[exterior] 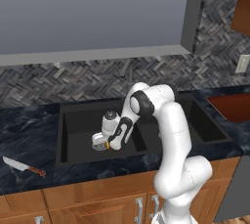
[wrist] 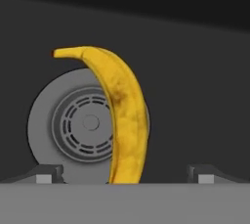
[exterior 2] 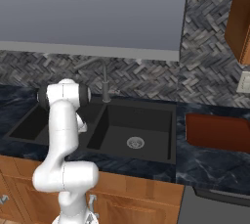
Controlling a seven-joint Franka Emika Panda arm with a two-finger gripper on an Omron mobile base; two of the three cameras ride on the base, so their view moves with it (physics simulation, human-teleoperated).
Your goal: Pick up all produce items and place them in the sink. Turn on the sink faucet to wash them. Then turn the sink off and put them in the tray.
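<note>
The arm reaches down into the left basin of the sink (exterior: 68, 120), with the gripper (exterior: 101, 143) low over the basin floor. In the hand view the banana (wrist: 124, 120) lies across the right side of the round silver drain (wrist: 80, 123), its thin stem end pointing up and left and its thick body running down between the two finger tips (wrist: 46, 175). The tips stand wide apart on either side of the fruit, touching nothing, so the claw is apart and holds nothing.

The banana looks light and fairly firm, but its skin is smooth, curved, and likely slick once wet, and it bruises under a hard squeeze. The thick middle of the curve, taken across its narrow width, seems the safest place to grip; the tapered stem would probably slip.

The faucet (exterior 2: 105, 83) stands behind the divider, the tray (exterior 2: 217, 131) on the counter to the right, and a knife (exterior: 22, 165) lies on the near left counter.
</note>
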